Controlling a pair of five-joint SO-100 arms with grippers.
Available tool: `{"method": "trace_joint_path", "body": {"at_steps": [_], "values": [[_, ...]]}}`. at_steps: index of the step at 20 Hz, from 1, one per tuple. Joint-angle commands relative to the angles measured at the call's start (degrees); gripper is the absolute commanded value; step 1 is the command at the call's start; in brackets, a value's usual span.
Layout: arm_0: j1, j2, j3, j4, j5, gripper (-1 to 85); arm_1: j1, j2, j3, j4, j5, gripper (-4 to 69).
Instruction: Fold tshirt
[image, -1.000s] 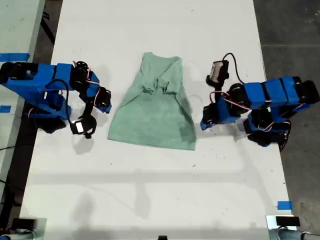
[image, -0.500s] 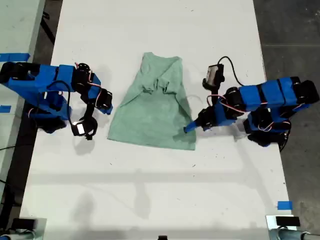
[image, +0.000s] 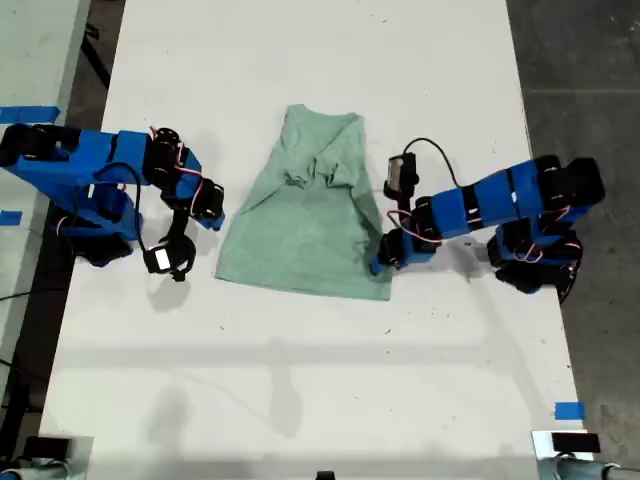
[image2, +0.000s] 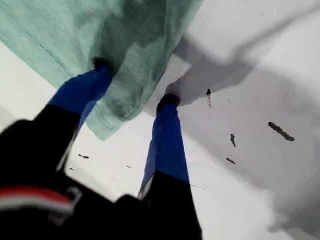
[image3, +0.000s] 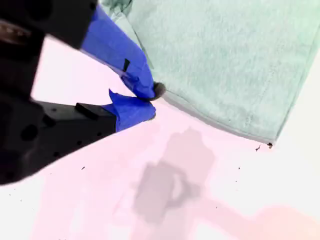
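The pale mint-green tshirt lies partly folded in the middle of the white table, narrow end away from the camera. My first gripper is open at the shirt's hem corner on the exterior view's right. One fingertip rests on the cloth and the other is on the table just beside it. My second gripper is shut at the shirt's edge on the exterior view's left. I see no cloth between its jaws.
Both arm bases stand on the table, one at the exterior view's left and one at its right. Blue tape marks sit near the table's edges. Dark floor borders the table on the exterior view's right.
The first arm has stretched towards the exterior view's left, carrying its gripper from beside its base down onto the shirt's hem corner. The second arm has barely moved.
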Motion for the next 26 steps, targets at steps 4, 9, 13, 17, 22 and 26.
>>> {"method": "trace_joint_path", "body": {"at_steps": [4, 9, 13, 17, 22, 26], "values": [[1.8, 0.2, -0.2, -0.3, -1.2, 0.1, 1.5, -0.7, 1.3, -6.1, -1.7, 1.2], [2.2, 0.3, -0.2, -0.3, -1.6, 0.1, 0.8, 0.2, 1.1, -4.1, -1.1, -1.3], [2.5, 0.3, -0.2, -0.4, -1.8, 0.1, -0.7, 3.7, -10.0, 13.9, -2.0, -1.3], [2.6, 0.3, -0.2, -0.5, -2.0, 0.1, -2.7, 3.6, -24.0, 26.5, -2.1, -1.3], [2.6, 0.4, -0.3, -0.5, -2.0, 0.1, -1.6, 3.5, -26.5, 12.6, 3.3, -1.3], [2.5, 0.4, -0.4, -0.6, -2.0, 0.1, 1.5, 4.0, -17.4, -10.9, 9.7, -1.3]]}}
